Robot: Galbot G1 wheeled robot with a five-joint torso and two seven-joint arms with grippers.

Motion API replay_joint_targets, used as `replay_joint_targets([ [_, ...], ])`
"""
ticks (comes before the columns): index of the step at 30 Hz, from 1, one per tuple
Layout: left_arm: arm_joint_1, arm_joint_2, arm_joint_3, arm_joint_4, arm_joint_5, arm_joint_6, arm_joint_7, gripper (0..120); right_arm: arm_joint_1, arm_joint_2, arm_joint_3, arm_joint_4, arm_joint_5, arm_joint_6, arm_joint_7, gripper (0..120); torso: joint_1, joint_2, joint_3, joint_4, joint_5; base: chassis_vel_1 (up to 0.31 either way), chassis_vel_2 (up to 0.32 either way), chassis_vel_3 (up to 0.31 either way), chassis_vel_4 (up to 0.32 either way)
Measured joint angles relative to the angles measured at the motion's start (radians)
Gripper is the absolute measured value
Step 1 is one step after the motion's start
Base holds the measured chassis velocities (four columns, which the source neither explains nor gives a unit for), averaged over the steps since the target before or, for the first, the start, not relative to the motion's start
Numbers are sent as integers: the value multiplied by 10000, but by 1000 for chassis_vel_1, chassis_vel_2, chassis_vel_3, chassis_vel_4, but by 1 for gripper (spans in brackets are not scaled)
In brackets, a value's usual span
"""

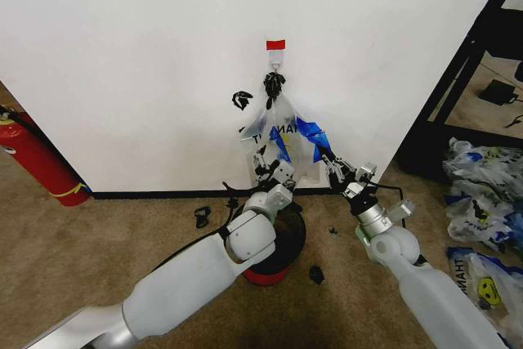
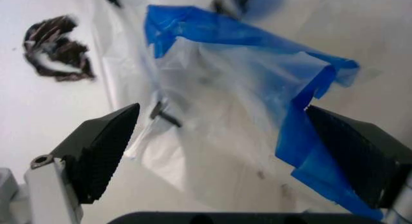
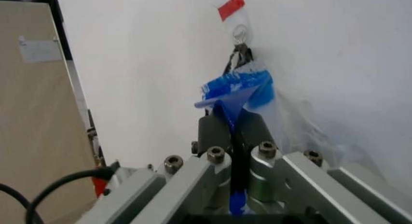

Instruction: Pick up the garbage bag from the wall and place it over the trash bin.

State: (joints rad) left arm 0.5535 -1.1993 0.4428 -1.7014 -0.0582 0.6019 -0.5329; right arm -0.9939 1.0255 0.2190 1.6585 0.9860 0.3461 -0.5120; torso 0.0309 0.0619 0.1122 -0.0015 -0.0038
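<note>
On the white wall (image 1: 147,55), under a short strip of red tape (image 1: 275,44), your garbage bag (image 1: 282,132) hangs from a small hook (image 1: 276,60), its black-knotted top at the hook and its translucent body with blue and black print draped down toward the black baseboard (image 1: 155,194). Your right gripper (image 1: 341,171) sits at the bag's lower right edge; the right wrist view shows its fingers (image 3: 215,130) pressed together on a fold of blue plastic, so it is clamped on the bag while the bag is still on the hook. Your left gripper (image 1: 270,171) is at the bag's lower left, and the left wrist view shows its two dark ribbed pads (image 2: 103,149) standing well apart with the bag's clear and blue film between them, not pinched. A crumpled black scrap sticks to the wall just left of the bag. The trash bin (image 1: 288,252), black with a red bottom, stands on the tan carpet (image 1: 98,243) directly below the bag and is partly covered by your left arm. A red fire extinguisher (image 1: 37,161) leans at the far left by the wall. More printed plastic bags (image 1: 482,202) lie heaped on the carpet at the far right, beside a black shelf frame (image 1: 458,79).
</note>
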Motion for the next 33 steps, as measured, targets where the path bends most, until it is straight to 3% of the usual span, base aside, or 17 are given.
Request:
replay_joint_targets([
  [5,6,70,-279,203,332,148,-166,100,-13,-19,38,163,-3,0,-4,0,0,0,0,1,-1,0,0,0,0],
  [10,201,250,-590,-137,309,-180,-309,100,5,-29,104,144,3,29,-8,0,0,0,0,2,-1,0,0,0,0],
  [16,175,115,-1009,81,134,-610,-437,99,-28,-61,188,102,27,93,-15,0,0,0,0,2,-1,0,0,0,0],
  [22,85,-5,-1133,293,42,-844,-387,79,-87,-144,241,107,39,141,-22,0,0,0,0,1,-1,0,0,0,0],
  [33,693,-175,-1656,-171,245,-967,-389,38,-336,-244,359,127,51,253,-111,0,0,0,-1,1,-1,0,0,0,0],
])
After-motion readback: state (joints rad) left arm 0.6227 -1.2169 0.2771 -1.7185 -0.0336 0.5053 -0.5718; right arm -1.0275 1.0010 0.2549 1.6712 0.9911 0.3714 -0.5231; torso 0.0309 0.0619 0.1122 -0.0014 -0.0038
